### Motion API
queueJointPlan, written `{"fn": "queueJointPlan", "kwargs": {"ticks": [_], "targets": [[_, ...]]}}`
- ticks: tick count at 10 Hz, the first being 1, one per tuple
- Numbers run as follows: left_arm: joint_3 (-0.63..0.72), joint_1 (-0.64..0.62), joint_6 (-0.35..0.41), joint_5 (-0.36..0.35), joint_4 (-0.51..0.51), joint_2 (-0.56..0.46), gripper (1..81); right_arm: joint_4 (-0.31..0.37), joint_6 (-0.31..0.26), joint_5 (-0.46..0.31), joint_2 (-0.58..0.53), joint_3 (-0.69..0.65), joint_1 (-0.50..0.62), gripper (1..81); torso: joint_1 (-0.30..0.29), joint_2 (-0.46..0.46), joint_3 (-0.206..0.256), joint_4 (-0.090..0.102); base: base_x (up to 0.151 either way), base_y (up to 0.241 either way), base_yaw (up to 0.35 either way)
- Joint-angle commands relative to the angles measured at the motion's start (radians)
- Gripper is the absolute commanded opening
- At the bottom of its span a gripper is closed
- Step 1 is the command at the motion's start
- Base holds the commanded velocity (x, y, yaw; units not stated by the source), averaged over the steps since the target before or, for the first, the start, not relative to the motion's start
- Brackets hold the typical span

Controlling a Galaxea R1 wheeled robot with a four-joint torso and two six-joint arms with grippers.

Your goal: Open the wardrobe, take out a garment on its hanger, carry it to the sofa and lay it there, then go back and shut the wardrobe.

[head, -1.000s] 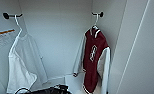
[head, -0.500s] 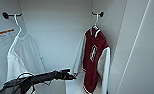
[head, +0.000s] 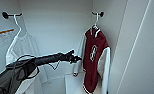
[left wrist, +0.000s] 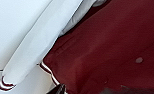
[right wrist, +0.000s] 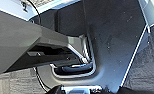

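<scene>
Inside the wardrobe [head: 133, 50], the jacket [head: 94, 62] hangs on its hanger [head: 96, 21] at the right; the shirt [head: 21, 50] hangs left; the left claw [head: 76, 59] sits between, near the jacket.

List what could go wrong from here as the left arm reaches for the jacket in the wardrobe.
1. The left gripper is level with the garment's white sleeve, well below the hanger. It may snag the cloth rather than lift the hook.
2. The hanger hangs on a short black peg. A sideways pull could drag the jacket off the hanger.
3. The white shirt hangs beside the arm, which could brush it.
</scene>
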Motion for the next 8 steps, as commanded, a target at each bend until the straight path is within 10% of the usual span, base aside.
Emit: {"fn": "queueJointPlan", "kwargs": {"ticks": [1,8], "targets": [[0.022,-0.333,-0.229,-0.045,-0.046,0.024,81.1,0.003,0.007,-0.040,0.010,0.013,0.042,81.1,0.000,0.000,0.000,0.000,0.000,0.000,0.000],[0.054,-0.530,-0.403,-0.121,-0.060,0.055,81.1,0.003,0.007,-0.017,0.010,0.013,0.034,81.1,0.000,0.000,0.000,0.000,0.000,0.000,0.000]]}}
